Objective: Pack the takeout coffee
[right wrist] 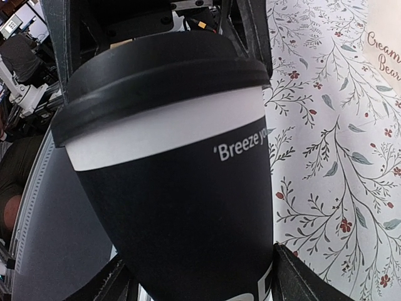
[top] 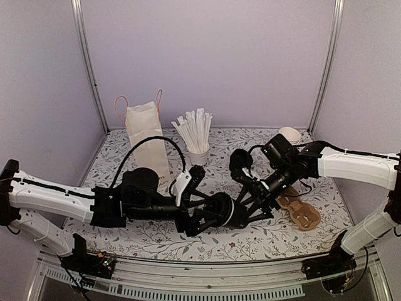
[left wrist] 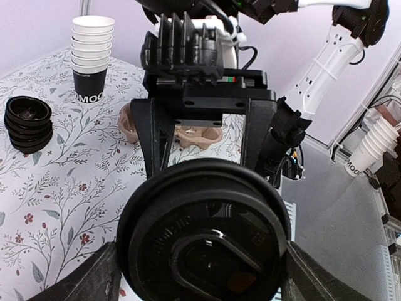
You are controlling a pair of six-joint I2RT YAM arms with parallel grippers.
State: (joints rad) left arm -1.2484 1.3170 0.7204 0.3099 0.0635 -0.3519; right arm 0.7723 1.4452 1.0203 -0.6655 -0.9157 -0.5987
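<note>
Left gripper: jaws wide, with one finger on each side of the round lid of the takeout coffee. Whether they press on the lid cannot be told. White paper bag, with pink handles, stands upright at the rear, and a cup of white straws is just beside it. The takeout coffee is off the floral table, tipped on its side between the two grippers, with its lid toward the left arm. Right gripper: partly open and clamped on the cup's black body. Cardboard cup carrier lies flat near the right arm, with a stack of paper cups behind it.
</note>
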